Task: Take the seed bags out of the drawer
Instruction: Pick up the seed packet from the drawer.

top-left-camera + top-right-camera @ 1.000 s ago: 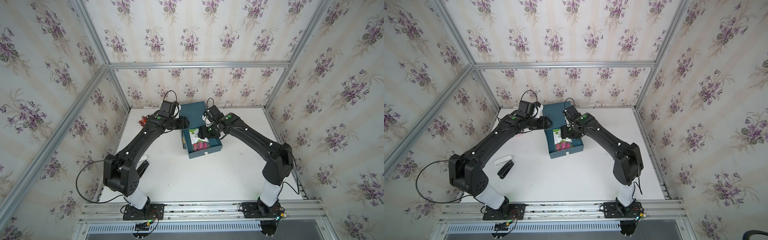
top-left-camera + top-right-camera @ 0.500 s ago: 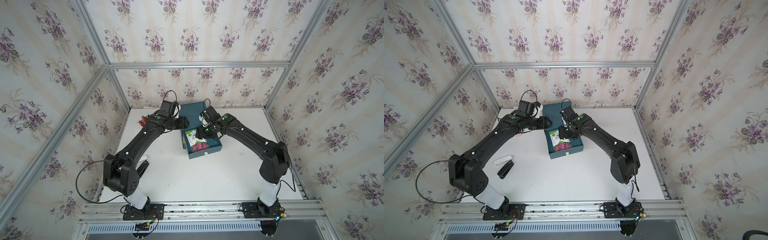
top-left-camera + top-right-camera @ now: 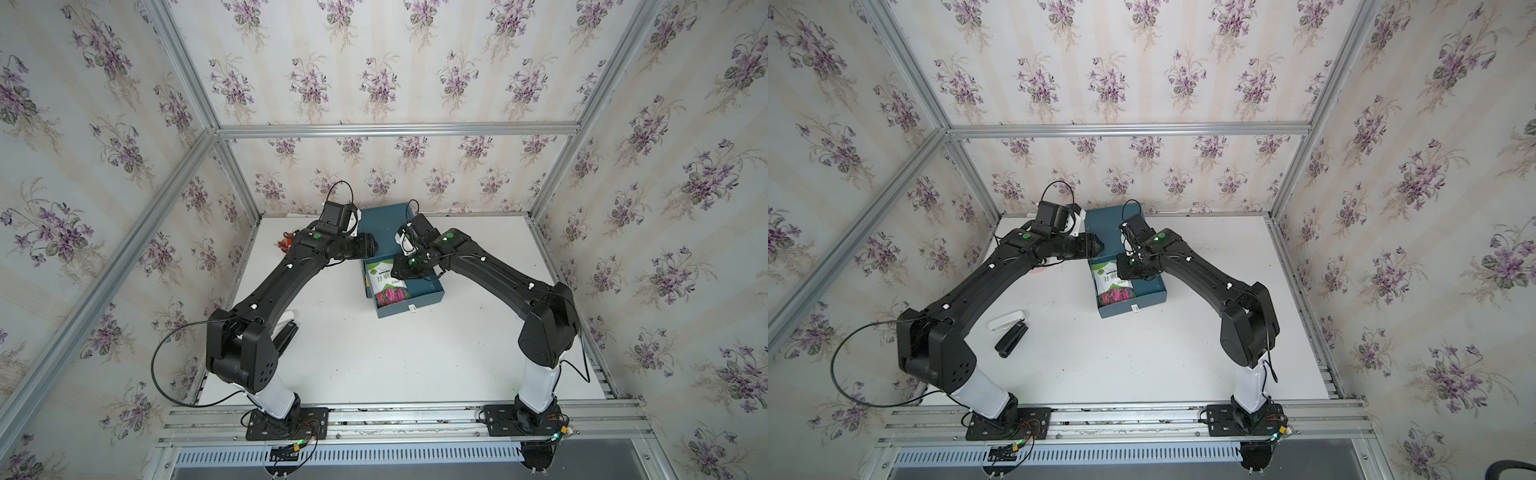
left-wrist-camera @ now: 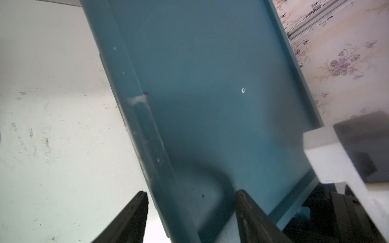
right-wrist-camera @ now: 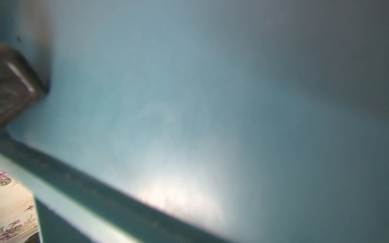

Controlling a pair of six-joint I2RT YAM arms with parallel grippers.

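In both top views, mid-frame, a seed bag (image 3: 386, 284) lies in the left half of the drawer (image 3: 428, 298), just below the cabinet (image 3: 380, 230).

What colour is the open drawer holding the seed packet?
Dark teal-blue drawer, clearest in both top views.

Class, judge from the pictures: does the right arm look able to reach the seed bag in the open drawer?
Probably yes. The drawer is pulled out and open on top, the white-green seed bag lies uncovered, and the right tool sits at the bag's corner with nothing visible between.
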